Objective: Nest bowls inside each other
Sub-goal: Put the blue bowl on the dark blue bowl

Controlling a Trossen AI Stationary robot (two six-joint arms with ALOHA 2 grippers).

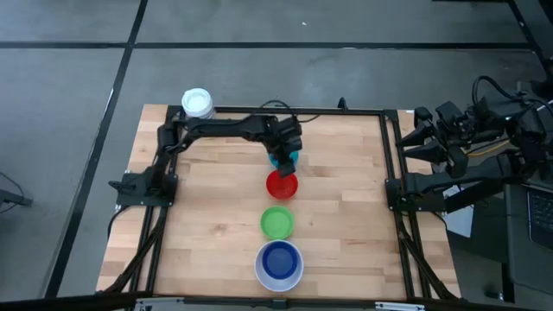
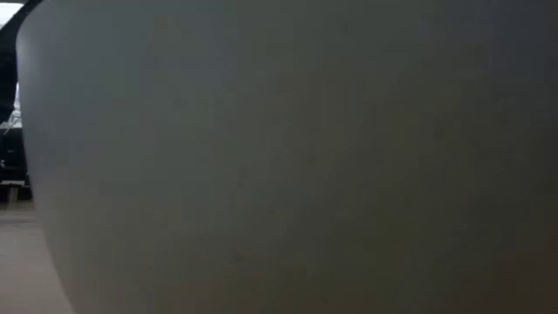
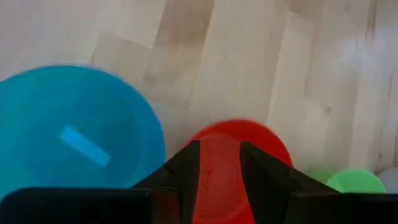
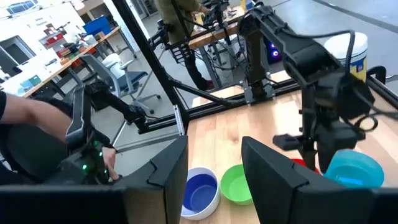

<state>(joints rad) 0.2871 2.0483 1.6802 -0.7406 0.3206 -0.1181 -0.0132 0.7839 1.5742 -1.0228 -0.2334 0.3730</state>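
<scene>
Four bowls stand in a row running from the table's middle to its near edge: cyan [image 1: 285, 161], red [image 1: 282, 184], green [image 1: 277, 222], and dark blue [image 1: 279, 259] sitting inside the white one [image 1: 279, 279]. My left gripper [image 3: 217, 180] is open and points down over the near rim of the cyan bowl [image 3: 74, 137]. The red bowl [image 3: 231, 149] shows through the gap between its fingers. In the right wrist view the left gripper [image 4: 309, 155] stands just beside the cyan bowl [image 4: 351, 169]. My right gripper [image 4: 214, 180] is open and raised beyond the table's right edge.
A white-lidded jar [image 1: 198, 103] stands at the table's far left corner. The white bowl's wall [image 2: 288, 157] fills the low view. Bare wood [image 1: 207, 216] lies left and right of the bowl row. A person's arm [image 4: 25, 130] shows beyond the table.
</scene>
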